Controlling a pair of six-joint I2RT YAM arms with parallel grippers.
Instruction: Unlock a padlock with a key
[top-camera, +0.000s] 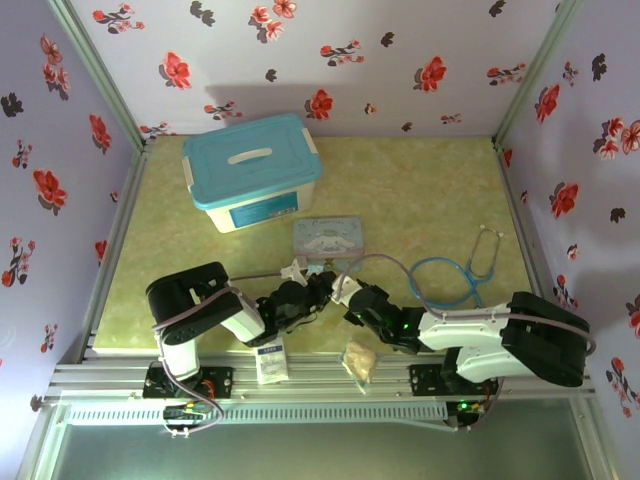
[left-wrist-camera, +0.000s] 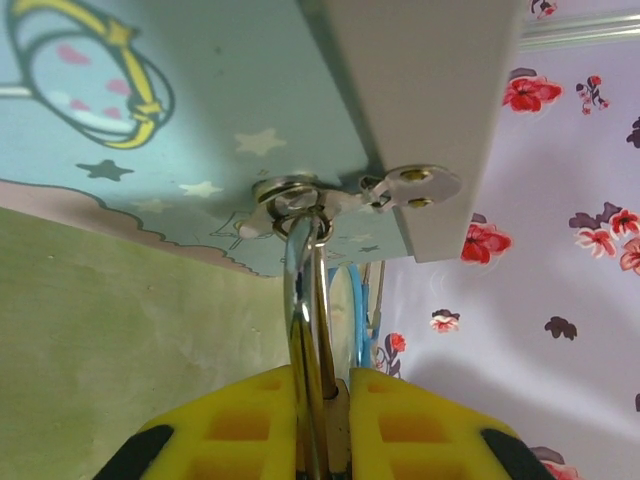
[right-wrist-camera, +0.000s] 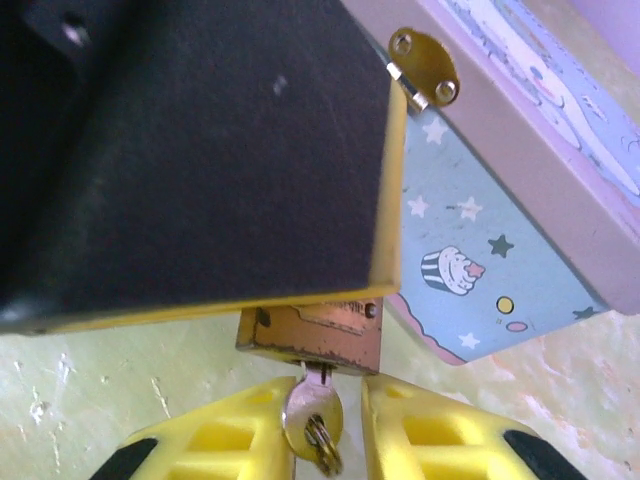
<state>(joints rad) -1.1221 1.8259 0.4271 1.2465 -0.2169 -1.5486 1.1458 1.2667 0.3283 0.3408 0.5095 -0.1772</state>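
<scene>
Holding padlock at the tin, key in.
Your L gripper is clamping shut on the padlock's shackle, which is hanging thru the hasp on the tin's front wall. Your R gripper is straddling the key, which is sitting in the padlock's underside just beside the tin. Jaws are standing narrowly apart w/ a sliver of gap on one side; can't tell if they're gripping.
</scene>
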